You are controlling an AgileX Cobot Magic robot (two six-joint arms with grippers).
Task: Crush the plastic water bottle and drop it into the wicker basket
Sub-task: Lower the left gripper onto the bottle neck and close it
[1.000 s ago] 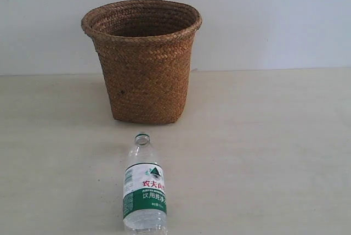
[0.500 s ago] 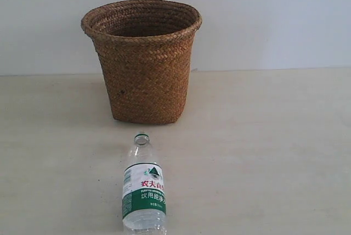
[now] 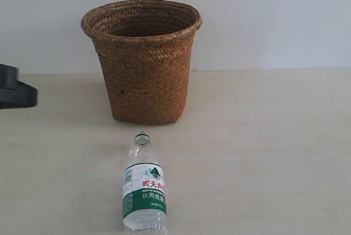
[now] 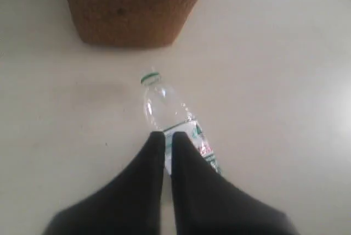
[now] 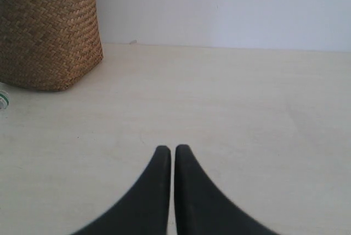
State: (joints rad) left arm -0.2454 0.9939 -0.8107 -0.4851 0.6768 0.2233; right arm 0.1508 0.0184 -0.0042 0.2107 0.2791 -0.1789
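Observation:
The clear plastic water bottle (image 3: pixel 143 188) lies capless on the table, its open mouth toward the wicker basket (image 3: pixel 142 59) standing upright behind it. In the left wrist view the bottle (image 4: pixel 164 106) lies beyond my left gripper (image 4: pixel 169 136), whose black fingers are shut with nothing between them, held high and well to the left of the bottle. The basket's base (image 4: pixel 129 10) shows beyond. A dark part of the left arm (image 3: pixel 13 93) shows at the exterior view's left edge. My right gripper (image 5: pixel 173 150) is shut and empty over bare table, with the basket (image 5: pixel 49 32) off to its side.
A pale wooden table (image 3: pixel 263 147) carries everything. A plain white wall (image 3: pixel 263 15) rises directly behind the basket. The bottle's mouth (image 5: pixel 3 99) just shows at the edge of the right wrist view.
The left arm has come into the exterior view at the left edge. Bottle and basket have stayed where they were.

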